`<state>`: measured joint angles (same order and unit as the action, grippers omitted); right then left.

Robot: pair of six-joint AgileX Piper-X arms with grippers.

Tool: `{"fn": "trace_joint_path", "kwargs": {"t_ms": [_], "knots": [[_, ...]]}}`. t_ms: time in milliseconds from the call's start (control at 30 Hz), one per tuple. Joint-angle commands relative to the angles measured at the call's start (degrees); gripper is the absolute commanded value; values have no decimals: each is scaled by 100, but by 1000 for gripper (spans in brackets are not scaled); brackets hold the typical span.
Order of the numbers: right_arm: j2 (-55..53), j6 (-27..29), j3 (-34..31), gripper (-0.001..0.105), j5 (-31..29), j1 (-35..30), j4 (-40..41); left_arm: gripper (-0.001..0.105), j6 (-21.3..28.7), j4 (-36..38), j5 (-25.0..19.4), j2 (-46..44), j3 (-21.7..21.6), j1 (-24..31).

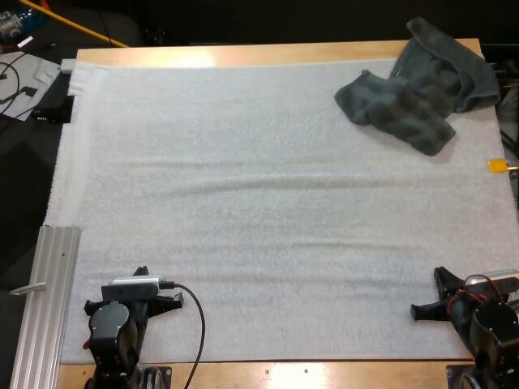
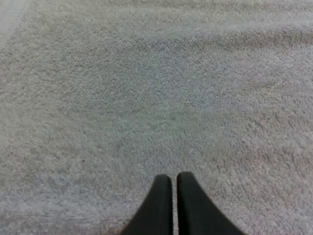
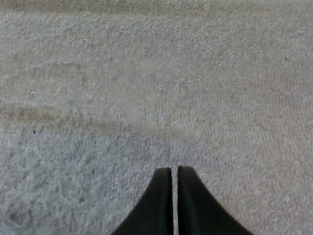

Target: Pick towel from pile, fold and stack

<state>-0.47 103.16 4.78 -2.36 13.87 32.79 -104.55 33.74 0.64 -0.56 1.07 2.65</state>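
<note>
Far right on the white mat, crumpled grey-green towels are lying heaped; left claw and right claw are resting clenched, empty, near. Pinching just 1 towel's edge is looking wisest.

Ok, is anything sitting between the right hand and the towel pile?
Nothing visible. The right hand, shut, sits at the near edge of the mat; the towel pile lies at the far right corner, with bare mat between them.
</note>
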Motion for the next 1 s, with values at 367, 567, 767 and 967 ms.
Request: {"fn": "trace_joint_path", "kwargs": {"t_ms": [367,567,767,967], "knots": [[-238,-53,22,1,-87,1,-36,1,82,29,-73,-567,-34,-17],[-277,-245,14,1,-161,-4,-67,0,166,64,165,-515,-36,-14],[-330,-665,57,22,-112,-8,-188,27,296,15,862,-360,-114,-32],[-211,-638,152,48,-72,1,-198,57,264,13,1041,-579,-105,-19]]}}
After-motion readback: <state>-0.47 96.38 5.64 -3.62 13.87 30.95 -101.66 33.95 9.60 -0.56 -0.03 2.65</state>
